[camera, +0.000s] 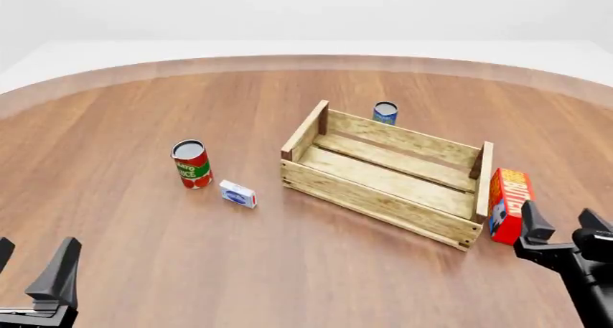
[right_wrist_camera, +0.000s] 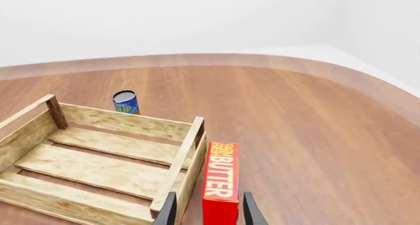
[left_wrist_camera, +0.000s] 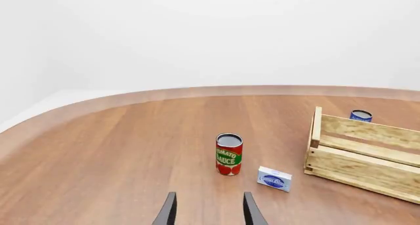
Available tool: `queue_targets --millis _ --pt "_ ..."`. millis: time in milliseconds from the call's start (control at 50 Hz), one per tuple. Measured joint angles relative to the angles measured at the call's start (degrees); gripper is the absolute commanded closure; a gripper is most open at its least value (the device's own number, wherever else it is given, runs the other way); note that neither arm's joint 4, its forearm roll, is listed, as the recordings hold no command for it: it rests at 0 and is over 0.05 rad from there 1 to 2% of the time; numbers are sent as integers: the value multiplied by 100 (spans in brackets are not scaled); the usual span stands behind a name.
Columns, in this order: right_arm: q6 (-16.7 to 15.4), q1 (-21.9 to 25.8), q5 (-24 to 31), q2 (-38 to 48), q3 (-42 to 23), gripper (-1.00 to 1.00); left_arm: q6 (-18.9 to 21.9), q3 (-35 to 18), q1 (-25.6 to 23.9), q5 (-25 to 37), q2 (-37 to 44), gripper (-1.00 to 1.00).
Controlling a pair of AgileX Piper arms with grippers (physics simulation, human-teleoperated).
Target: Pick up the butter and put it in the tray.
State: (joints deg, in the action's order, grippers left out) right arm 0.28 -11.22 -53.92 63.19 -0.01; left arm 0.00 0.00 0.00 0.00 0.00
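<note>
— What's in your tray?
— Only bare slats. The butter stands on edge on the table, just outside the tray's right end wall.
— And your grippers?
— Your right gripper is spread, fingers flanking the butter's near end; contact I cannot tell. Your left gripper gapes, holding nothing.
— Anything only one view gives you?
— The left wrist reads "TOMATO SAUCE" on the red-green can, beside the white-blue box. A blue can stands beyond the tray's far wall.
</note>
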Motion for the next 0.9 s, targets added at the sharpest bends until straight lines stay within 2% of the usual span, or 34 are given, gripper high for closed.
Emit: queue_targets --millis 420,900 --pt "75 -113 -1240 1405 0 -100 0 0 0 0 0 -100" --pt "120 -188 -1564 1906 -17 -100 0 0 0 0 0 -100"
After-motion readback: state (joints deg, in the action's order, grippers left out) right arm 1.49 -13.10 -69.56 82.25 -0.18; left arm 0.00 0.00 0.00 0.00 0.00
